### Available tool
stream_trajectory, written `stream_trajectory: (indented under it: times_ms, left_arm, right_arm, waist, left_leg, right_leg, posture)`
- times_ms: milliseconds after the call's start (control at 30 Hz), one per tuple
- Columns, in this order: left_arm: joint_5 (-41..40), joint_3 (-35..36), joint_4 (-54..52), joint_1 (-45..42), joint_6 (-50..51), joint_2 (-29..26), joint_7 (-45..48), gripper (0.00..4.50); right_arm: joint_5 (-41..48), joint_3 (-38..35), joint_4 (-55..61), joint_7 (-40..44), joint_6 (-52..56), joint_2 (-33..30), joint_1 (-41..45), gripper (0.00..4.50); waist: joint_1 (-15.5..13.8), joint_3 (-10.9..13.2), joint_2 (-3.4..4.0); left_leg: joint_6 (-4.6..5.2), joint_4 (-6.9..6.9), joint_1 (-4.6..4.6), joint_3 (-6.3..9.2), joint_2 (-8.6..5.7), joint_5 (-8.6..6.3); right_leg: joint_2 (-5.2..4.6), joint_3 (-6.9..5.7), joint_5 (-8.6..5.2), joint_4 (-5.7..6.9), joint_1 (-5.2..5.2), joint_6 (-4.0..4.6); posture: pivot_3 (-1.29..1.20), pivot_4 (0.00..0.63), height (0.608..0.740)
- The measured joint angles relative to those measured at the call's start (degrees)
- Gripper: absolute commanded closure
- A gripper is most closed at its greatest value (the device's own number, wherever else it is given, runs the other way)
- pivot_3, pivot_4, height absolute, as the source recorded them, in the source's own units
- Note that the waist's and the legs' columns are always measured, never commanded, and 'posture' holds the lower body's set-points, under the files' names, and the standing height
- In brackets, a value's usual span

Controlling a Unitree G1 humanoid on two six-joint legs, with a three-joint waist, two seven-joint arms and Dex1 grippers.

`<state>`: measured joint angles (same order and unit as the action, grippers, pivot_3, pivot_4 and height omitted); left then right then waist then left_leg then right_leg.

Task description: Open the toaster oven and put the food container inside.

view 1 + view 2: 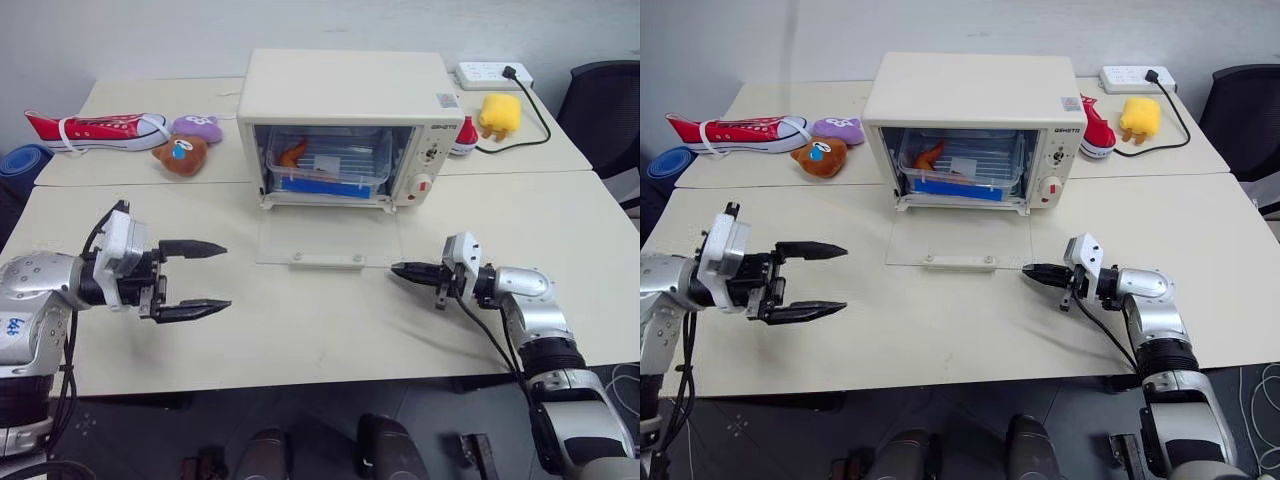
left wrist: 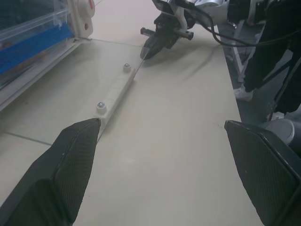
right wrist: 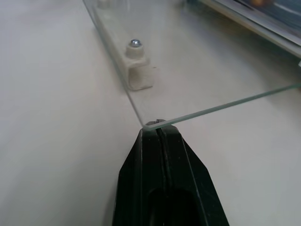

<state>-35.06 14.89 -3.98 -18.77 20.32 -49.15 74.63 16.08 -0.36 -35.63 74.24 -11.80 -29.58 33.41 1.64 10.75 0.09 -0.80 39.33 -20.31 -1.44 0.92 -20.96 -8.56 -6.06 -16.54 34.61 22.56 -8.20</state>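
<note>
The cream toaster oven stands at the middle back of the table. Its glass door lies flat on the tabletop, bar handle toward me. Inside sits the food container, a clear box with a blue strip and orange food. My left gripper is open over the table, left of the door, with nothing between its fingers. My right gripper is shut, its tip at the door's front right corner, and holds nothing.
A red sneaker, a purple plush and a brown plush lie at the back left. At the back right are a yellow toy, a power strip with its cable, and a black chair.
</note>
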Motion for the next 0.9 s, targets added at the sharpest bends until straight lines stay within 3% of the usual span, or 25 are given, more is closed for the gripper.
stream_trajectory:
  times_ms: [333,533,667,900]
  left_arm:
    - [-8.8,12.6,0.3,1.7,8.7,10.8,-21.4,0.02]
    - [-8.7,14.3,0.3,2.9,8.3,11.8,-26.0,0.02]
    - [-1.9,11.7,1.1,6.5,4.1,7.0,-24.4,0.00]
    - [8.4,6.6,2.6,15.5,-8.2,5.7,-19.9,0.00]
  right_arm:
    - [12.4,-9.2,15.0,-10.1,10.9,4.1,1.0,4.50]
    - [16.0,-10.1,19.3,-14.6,16.4,5.1,5.8,4.50]
    - [13.3,-7.8,21.3,-9.8,17.2,-1.9,1.8,3.63]
    - [7.0,-4.3,24.4,-1.2,8.8,-6.5,-14.2,1.22]
  waist:
    - [0.1,0.0,0.05]
    - [-0.3,0.0,0.05]
    - [-0.5,0.0,0.05]
    - [-0.2,0.0,0.05]
  left_leg:
    - [-0.01,-0.02,0.02,0.04,0.04,0.00]
    - [-0.01,-0.01,0.00,0.07,-0.01,0.00]
    - [0.01,-0.12,-0.01,0.05,-0.04,-0.01]
    - [0.01,-0.15,0.03,-0.12,-0.01,-0.01]
  right_leg:
    - [0.00,0.00,0.00,0.05,0.03,0.00]
    - [-0.02,0.00,0.00,0.06,0.02,0.00]
    - [-0.01,-0.02,0.00,-0.05,0.02,0.00]
    - [0.00,0.04,0.00,-0.10,0.03,0.00]
  posture:
    - [0.00,0.150,0.740]
    - [0.00,0.150,0.740]
    - [0.00,0.150,0.740]
    - [0.00,0.150,0.740]
